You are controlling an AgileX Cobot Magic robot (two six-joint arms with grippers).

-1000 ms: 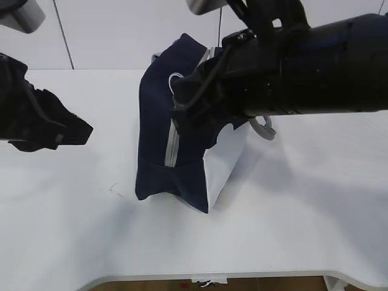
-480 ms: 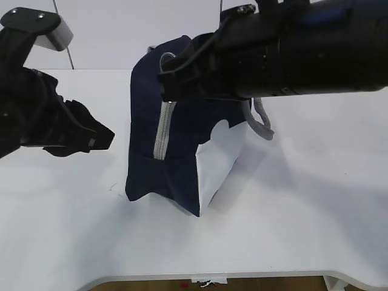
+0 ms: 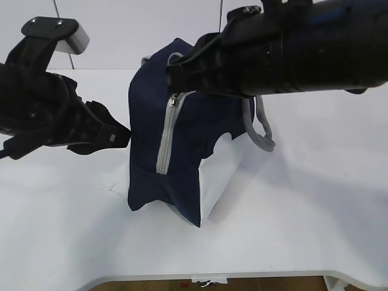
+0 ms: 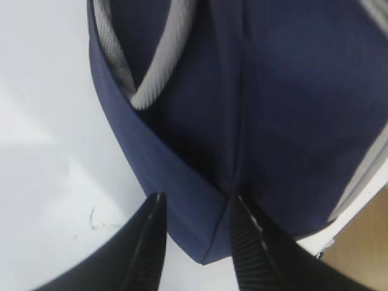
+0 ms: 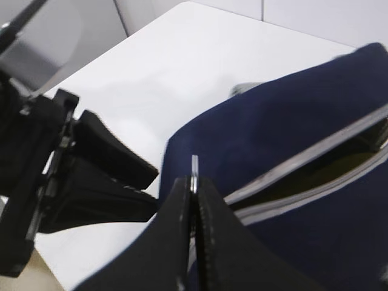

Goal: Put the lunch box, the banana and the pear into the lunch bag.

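Note:
The navy lunch bag (image 3: 148, 139) stands in the middle of the white table, its grey zipper (image 3: 165, 136) facing me. My right gripper (image 3: 174, 77) is at the bag's top and is shut on the thin metal zipper pull (image 5: 194, 165). In the right wrist view the zipper is parted behind the gripper (image 5: 194, 180), with a dark gap (image 5: 327, 167) between the tapes. My left gripper (image 3: 124, 137) is open against the bag's left side. In the left wrist view its gripper (image 4: 197, 199) straddles a folded lower corner of the bag (image 4: 212, 236). The lunch box, banana and pear are out of view.
A grey webbing handle (image 3: 262, 130) hangs over the bag's right side above the white side panel (image 3: 219, 170). The white table (image 3: 291, 218) spreads around the bag, with its front edge low in the exterior view. A grey wall stands behind.
My left gripper has moved right until it reaches the bag's side. My right gripper has risen with the pull, and the bag now stands taller with more zipper showing.

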